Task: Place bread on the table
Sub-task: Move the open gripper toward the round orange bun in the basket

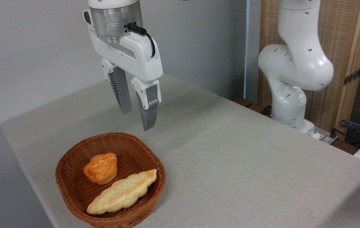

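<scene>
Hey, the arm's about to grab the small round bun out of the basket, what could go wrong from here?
The bun lies right beside the long braided loaf, so one closing jaw might snag or drag the loaf. The wicker basket has raised walls, and the open gripper, hanging above its far rim, could clip the rim on descent. The basket also sits near the table edge, so a push might tip it off.

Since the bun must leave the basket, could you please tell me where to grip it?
Probably across the bun's rounded sides, coming straight down. It sits upright in the basket, its knotted top is exposed, and the loaf crowds its lower right.
</scene>
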Robot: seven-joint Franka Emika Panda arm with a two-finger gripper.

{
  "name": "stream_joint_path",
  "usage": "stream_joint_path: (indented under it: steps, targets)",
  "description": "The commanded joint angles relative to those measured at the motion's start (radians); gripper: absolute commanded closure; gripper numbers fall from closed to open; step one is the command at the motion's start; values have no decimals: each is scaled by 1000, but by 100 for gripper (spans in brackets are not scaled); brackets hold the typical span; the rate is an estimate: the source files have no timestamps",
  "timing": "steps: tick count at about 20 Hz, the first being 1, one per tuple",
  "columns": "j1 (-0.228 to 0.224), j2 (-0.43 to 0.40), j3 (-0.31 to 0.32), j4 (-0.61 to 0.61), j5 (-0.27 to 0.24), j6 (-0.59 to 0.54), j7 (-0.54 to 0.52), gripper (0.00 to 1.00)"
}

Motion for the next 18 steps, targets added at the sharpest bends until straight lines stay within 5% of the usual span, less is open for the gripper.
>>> stream_joint_path:
  steps: [1,13,18]
  targets:
    - [-6,-14,22,1,-17,-9,2,0]
    - [-8,-9,19,-2,-17,10,0,0]
    - [-14,-4,-42,-98,-86,202,0,0]
